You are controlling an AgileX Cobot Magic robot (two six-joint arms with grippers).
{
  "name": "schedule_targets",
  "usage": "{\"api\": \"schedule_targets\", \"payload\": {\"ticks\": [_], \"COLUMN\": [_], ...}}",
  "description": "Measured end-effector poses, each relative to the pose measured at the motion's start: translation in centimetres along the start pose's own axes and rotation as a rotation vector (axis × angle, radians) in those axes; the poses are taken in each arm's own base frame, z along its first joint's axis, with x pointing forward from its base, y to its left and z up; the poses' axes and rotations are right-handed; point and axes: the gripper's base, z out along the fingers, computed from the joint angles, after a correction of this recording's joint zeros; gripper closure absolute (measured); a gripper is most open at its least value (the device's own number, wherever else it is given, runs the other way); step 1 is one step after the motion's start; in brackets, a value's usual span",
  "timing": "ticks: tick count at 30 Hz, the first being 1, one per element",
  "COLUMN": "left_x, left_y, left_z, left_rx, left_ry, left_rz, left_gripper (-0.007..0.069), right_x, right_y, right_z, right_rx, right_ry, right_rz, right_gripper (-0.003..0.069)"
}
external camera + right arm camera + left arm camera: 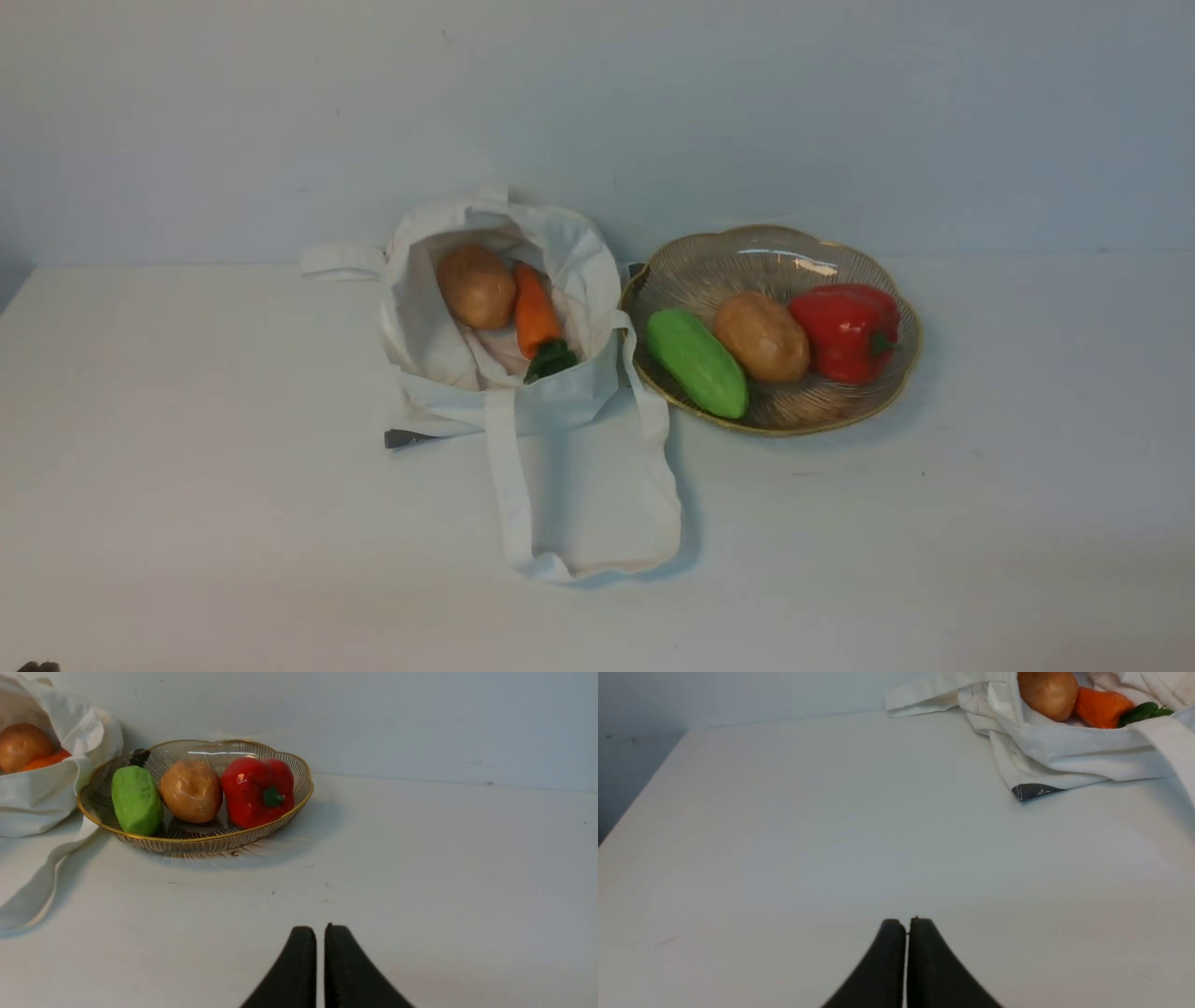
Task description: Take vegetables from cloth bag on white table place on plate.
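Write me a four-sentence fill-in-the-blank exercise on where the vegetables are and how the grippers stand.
1. On the plate, the potato lies between the cucumber and the red ____.
2. The cloth bag holds a potato and a ____.
3. The plate holds ____ vegetables.
4. The left gripper and the right gripper are both ____ and hold nothing.

Missing words: pepper; carrot; three; shut
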Motion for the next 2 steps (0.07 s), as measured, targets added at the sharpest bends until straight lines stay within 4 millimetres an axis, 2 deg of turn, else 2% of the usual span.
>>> {"api": "schedule_targets", "payload": {"ticks": [2], "left_x": [0.0], "left_y": [0.0], "left_z": [0.0], "left_rx": [0.0], "left_ry": [0.0], "left_rz": [0.0], "left_gripper": [0.0629], "right_x": [0.0], "right_y": [0.0], "right_z": [0.0], "right_rx": [0.0], "right_ry": [0.0], "right_rz": [0.0], "right_gripper": [0.0637]}}
